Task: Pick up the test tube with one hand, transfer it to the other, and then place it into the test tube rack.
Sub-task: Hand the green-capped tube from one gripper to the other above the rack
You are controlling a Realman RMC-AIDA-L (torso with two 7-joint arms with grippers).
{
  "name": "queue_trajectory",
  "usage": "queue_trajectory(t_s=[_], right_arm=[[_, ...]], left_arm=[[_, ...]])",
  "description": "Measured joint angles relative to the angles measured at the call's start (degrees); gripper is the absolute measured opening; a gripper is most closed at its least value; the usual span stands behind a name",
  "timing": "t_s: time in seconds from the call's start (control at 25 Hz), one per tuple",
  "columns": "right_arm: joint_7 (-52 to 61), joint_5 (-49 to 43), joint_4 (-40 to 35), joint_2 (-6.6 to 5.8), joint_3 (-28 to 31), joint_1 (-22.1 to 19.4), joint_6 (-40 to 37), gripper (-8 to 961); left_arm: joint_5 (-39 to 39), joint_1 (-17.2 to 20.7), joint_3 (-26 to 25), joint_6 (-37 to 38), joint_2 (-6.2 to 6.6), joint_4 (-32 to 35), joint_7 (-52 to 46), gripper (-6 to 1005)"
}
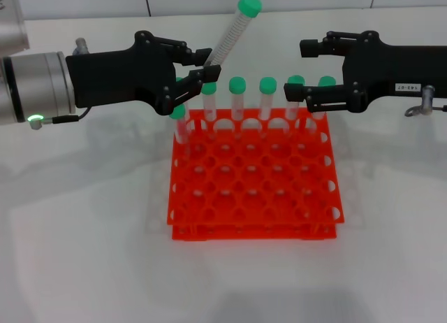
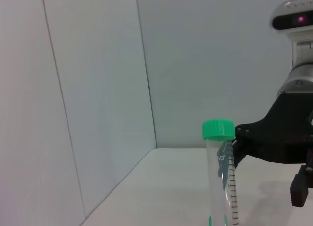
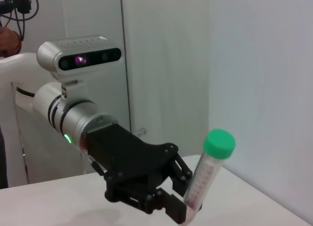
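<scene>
Green-capped, the test tube (image 1: 229,35) was held tilted above the test tube rack (image 1: 253,176) by the clamped left gripper (image 1: 205,64), while the white-labelled right gripper (image 1: 302,70) was kept open, empty, nearby.

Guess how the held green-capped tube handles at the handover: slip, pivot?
The test tube looks clear, smooth and empty, so probably light and slippery. The left gripper pinches it near its lower end, tilted, so it may pivot when the open right gripper touches it. Likely rigid.
</scene>
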Motion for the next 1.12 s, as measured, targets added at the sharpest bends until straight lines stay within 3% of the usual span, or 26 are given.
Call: queue_trajectory(t_s=[1.12], right_arm=[[0.20,3.22,-0.54,0.31,-3.15,4.19,2.01,783]], left_arm=[[-0.05,0.00,1.57,-0.26,-0.02,-0.50,0.04,253]])
